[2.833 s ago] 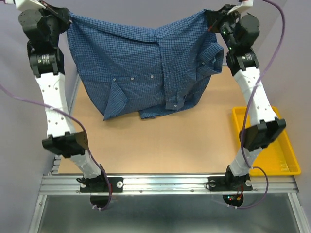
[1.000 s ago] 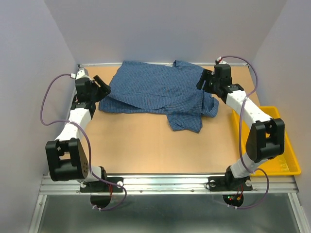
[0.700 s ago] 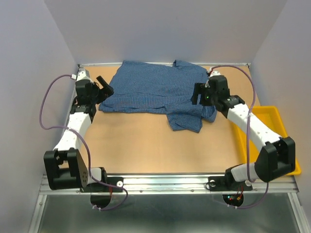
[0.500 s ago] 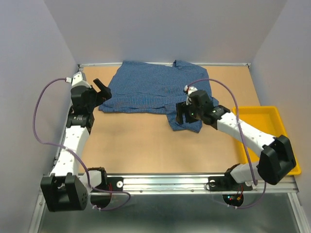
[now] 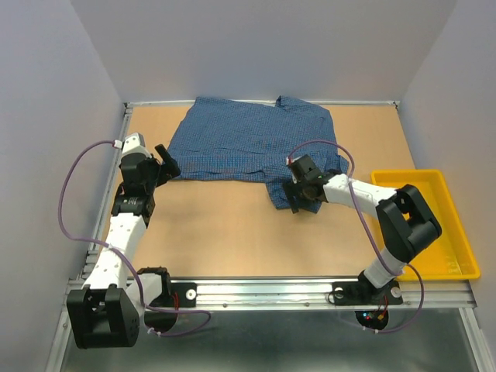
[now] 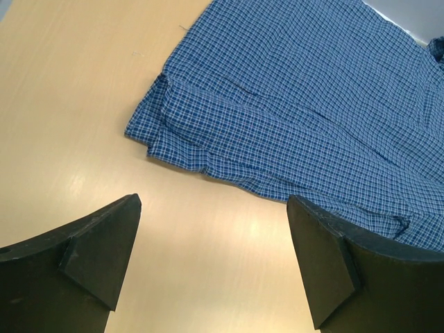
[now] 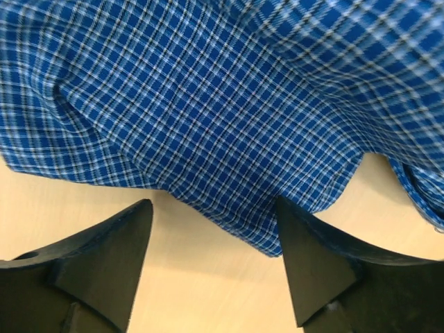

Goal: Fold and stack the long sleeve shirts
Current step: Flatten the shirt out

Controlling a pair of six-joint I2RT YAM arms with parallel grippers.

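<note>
One long sleeve shirt [image 5: 248, 143], blue fine-checked, lies spread on the far half of the table, with a flap [image 5: 304, 200] hanging toward the near side. My left gripper [image 5: 167, 163] is open just off the shirt's left corner. In the left wrist view, bare table lies between its fingertips [image 6: 214, 205], with the shirt [image 6: 312, 104] ahead. My right gripper [image 5: 294, 200] is open low over the flap's near edge. In the right wrist view the checked cloth [image 7: 208, 104] reaches just between the open fingertips [image 7: 214, 205], ungripped.
A yellow tray [image 5: 434, 232] sits at the table's right edge, beside the right arm. Bare tan tabletop [image 5: 232, 232] lies between the shirt and the arm bases. Grey walls close in the left, back and right sides.
The shirt, earlier held up in the air by both grippers, now lies on the table. Both grippers have opened. The right one moved from the shirt's right edge to its near flap; the left one drew back.
</note>
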